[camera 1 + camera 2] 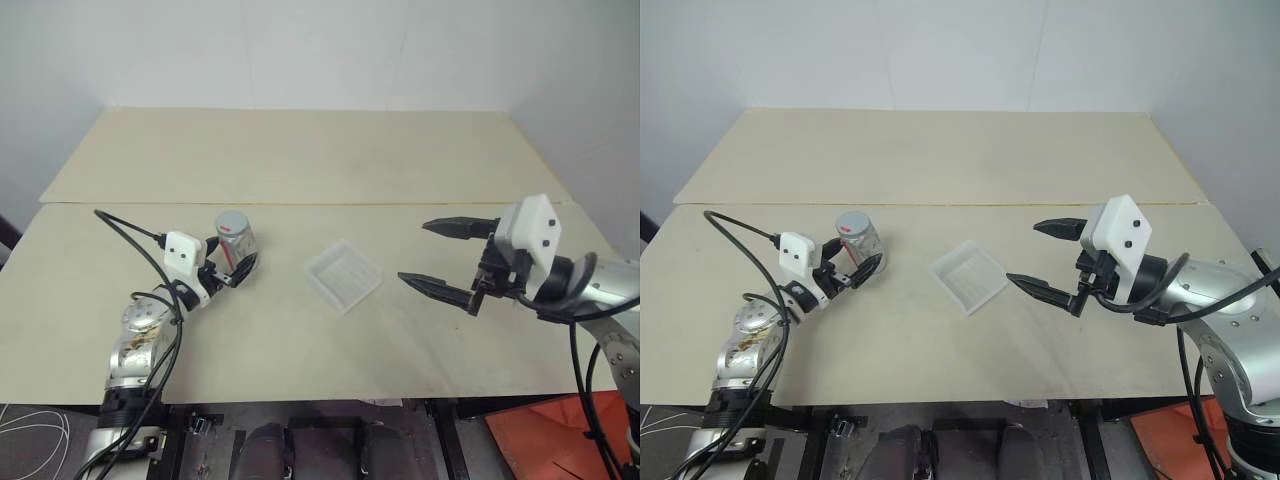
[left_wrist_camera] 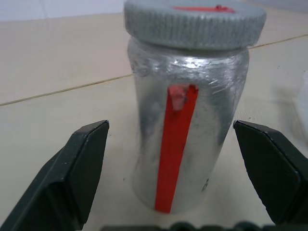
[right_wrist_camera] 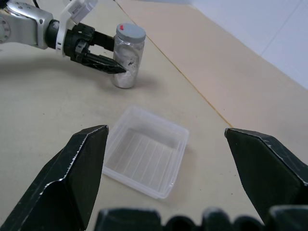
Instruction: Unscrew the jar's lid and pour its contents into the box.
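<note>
Upright on the pale wooden table (image 1: 300,330), the jar (image 1: 236,242) stands toward the robot's left, its grey lid (image 2: 195,21) screwed on with a small red mark on top. A red strip runs down its silvery side in the left wrist view. No contents can be made out through the wall.

Around it sits the left gripper (image 1: 237,268), jaws spread wide, one black finger on each side of the jar. In the left wrist view a clear gap shows between the left finger and the jar, so nothing is clamped. The right wrist view shows the near finger's tip (image 3: 115,69) crossing in front of the jar's lower body.

Just right of the jar, with bare table between, the box (image 1: 343,276) lies turned cornerwise, a shallow clear tray with a ribbed floor, empty as far as can be seen.

Further right, the right gripper (image 1: 432,255) hangs above the table with its fingers wide apart, holding nothing, pointed toward the box. A black cable (image 1: 125,232) loops over the table beside the left arm. A seam (image 1: 400,204) divides the near board from the far one.
</note>
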You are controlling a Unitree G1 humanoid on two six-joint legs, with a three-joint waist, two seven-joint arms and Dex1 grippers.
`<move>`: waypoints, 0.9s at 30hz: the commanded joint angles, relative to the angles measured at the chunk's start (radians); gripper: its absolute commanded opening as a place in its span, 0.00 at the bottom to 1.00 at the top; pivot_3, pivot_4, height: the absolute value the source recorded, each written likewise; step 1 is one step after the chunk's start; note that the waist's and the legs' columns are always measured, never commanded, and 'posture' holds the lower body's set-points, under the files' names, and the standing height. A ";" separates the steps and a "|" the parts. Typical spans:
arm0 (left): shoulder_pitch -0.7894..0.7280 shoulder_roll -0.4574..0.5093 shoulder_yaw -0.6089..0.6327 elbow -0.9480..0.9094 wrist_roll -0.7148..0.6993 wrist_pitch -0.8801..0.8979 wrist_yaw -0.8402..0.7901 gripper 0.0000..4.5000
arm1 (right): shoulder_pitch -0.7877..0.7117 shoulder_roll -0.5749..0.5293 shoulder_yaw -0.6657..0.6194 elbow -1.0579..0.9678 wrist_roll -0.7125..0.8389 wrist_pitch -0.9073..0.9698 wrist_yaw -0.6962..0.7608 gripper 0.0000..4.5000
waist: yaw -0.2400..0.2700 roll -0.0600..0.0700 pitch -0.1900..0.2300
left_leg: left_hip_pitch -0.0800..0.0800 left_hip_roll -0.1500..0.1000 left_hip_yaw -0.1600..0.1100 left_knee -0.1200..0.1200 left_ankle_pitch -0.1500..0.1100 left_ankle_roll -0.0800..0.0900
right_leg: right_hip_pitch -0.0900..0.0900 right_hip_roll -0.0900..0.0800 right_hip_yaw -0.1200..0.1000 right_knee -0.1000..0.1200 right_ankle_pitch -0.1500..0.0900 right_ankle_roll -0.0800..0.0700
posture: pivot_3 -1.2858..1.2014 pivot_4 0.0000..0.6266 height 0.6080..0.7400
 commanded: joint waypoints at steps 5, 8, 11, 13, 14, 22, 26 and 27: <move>-0.051 -0.045 -0.006 0.075 0.051 -0.116 0.054 0.81 | 0.004 -0.012 -0.045 -0.042 0.023 -0.003 -0.020 1.00 | 0.000 0.000 0.000 | 0.000 0.000 0.000 0.000 0.000 0.000 | 0.000 0.000 0.000 0.000 0.000 0.000 | 0.52 0.24 1.00; -0.053 -0.058 -0.003 0.099 0.056 -0.157 0.061 0.58 | 0.013 -0.009 -0.040 -0.043 0.020 -0.012 -0.022 1.00 | -0.001 0.000 0.000 | 0.000 0.000 0.000 0.000 0.000 0.000 | 0.000 0.000 0.000 0.000 0.000 0.000 | 0.52 0.24 1.00; -0.066 -0.074 -0.012 0.113 0.064 -0.184 0.067 0.46 | 0.006 -0.013 -0.046 -0.042 0.033 -0.009 -0.017 1.00 | 0.000 0.000 0.000 | 0.000 0.000 0.000 0.000 0.000 0.000 | 0.000 0.000 0.000 0.000 0.000 0.000 | 0.52 0.24 1.00; -0.083 -0.082 -0.018 0.133 0.064 -0.203 0.058 0.46 | -0.001 -0.010 -0.047 -0.037 0.039 -0.014 -0.016 1.00 | 0.003 0.000 0.000 | 0.000 0.000 -0.001 0.000 0.000 0.000 | 0.000 0.000 0.000 0.000 0.000 0.000 | 0.52 0.24 1.00; -0.099 -0.084 -0.019 0.149 0.064 -0.207 0.055 0.46 | -0.003 -0.003 -0.033 -0.033 0.030 -0.019 -0.022 1.00 | 0.004 0.000 0.000 | 0.000 0.000 -0.001 0.000 0.000 0.000 | 0.000 0.000 -0.001 0.000 0.000 0.000 | 0.52 0.24 1.00; -0.143 0.054 -0.049 -0.063 -0.130 0.035 -0.234 0.46 | -0.097 0.077 0.054 -0.027 0.067 0.009 -0.073 1.00 | -0.015 -0.001 0.000 | -0.002 0.000 -0.001 0.000 0.000 0.000 | -0.001 0.000 0.000 0.001 0.000 0.001 | 0.52 0.24 1.00; -0.218 0.180 -0.096 -0.136 -0.254 0.205 -0.484 0.46 | -0.272 0.191 0.154 0.035 0.147 0.086 -0.102 1.00 | -0.027 0.000 0.000 | 0.000 0.001 -0.001 0.000 0.001 -0.001 | -0.001 0.002 0.000 0.002 0.000 0.000 | 0.52 0.24 1.00; -0.244 0.192 -0.111 -0.137 -0.273 0.225 -0.532 0.46 | -0.322 0.223 0.181 0.054 0.159 0.106 -0.111 1.00 | -0.026 0.000 0.000 | 0.000 0.001 -0.001 0.001 0.001 -0.001 | -0.001 0.002 0.000 0.002 0.000 0.000 | 0.52 0.24 1.00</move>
